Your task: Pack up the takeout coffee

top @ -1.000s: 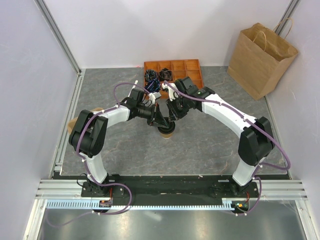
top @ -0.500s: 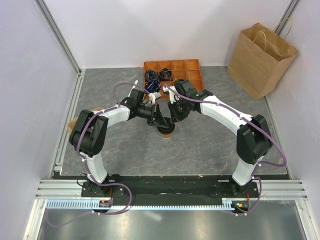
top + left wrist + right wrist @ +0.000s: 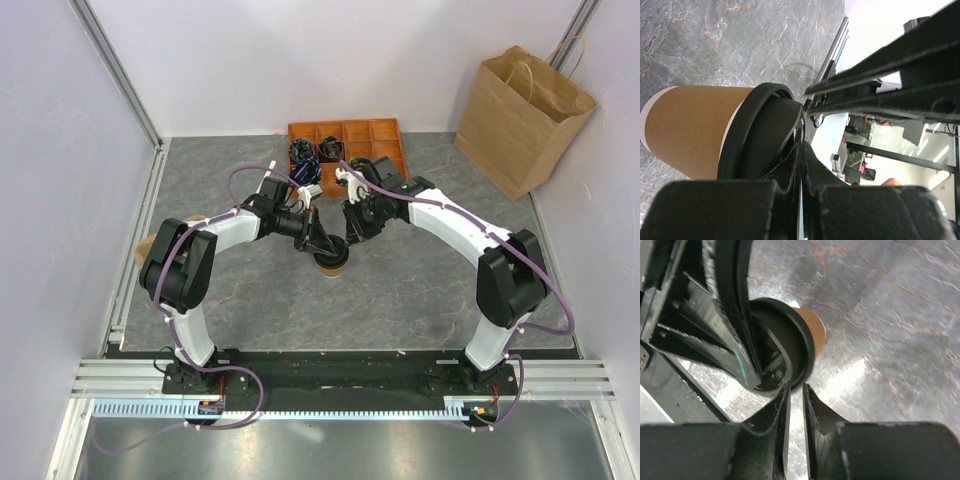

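The takeout coffee (image 3: 333,264) is a small brown paper cup closed with a round black plastic lid (image 3: 765,135). In the overhead view it stands upright on the grey marbled counter (image 3: 400,290), near the frame's centre. The lid faces up and hides most of the brown wall (only a sliver shows at the lower edge). In the left wrist view it fills the lower left of the frame and appears sideways: a pale band at the base on the far left, then plain brown wall, then the thick lid rim. In the right wrist view the lid sits left of centre, with brown wall showing behind it.
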`<state>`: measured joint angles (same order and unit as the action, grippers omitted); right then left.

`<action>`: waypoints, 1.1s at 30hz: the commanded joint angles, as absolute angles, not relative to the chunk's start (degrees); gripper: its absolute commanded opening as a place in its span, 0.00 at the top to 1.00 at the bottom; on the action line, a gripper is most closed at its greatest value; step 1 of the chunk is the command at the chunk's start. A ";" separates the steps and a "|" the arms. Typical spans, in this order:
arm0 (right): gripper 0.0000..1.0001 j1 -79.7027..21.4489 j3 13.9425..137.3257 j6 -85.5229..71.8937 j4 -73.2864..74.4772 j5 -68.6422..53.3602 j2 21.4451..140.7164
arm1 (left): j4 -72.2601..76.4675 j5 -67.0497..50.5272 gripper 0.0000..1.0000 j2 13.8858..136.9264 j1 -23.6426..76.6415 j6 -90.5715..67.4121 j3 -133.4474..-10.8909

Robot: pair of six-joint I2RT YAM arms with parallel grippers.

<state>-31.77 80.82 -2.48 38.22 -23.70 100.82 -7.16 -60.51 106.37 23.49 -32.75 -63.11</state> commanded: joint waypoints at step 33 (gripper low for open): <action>0.80 -29.97 83.40 -1.67 40.17 -23.02 97.30 | -10.46 -50.27 0.98 111.27 21.97 -29.00 -62.58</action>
<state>-31.44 77.71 -2.83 39.27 -24.51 100.60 -7.14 -61.49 107.42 22.48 -32.77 -63.79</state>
